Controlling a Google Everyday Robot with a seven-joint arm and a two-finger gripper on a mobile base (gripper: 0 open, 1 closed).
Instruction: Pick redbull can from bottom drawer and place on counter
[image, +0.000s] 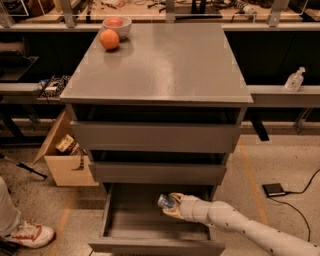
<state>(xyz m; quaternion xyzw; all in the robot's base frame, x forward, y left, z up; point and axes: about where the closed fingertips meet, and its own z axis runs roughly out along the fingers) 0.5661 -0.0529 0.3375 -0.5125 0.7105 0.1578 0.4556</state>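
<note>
The bottom drawer is pulled open under two wider grey drawers. My gripper reaches into it from the lower right on a white arm. It is shut on the redbull can, a small blue-and-silver can held tilted just above the drawer floor near the back. The grey counter tops the cabinet.
An orange fruit and a white bowl sit at the counter's far left corner. A cardboard box stands on the floor left of the cabinet. A person's shoe is at lower left. A small black box with a cable lies on the floor at right.
</note>
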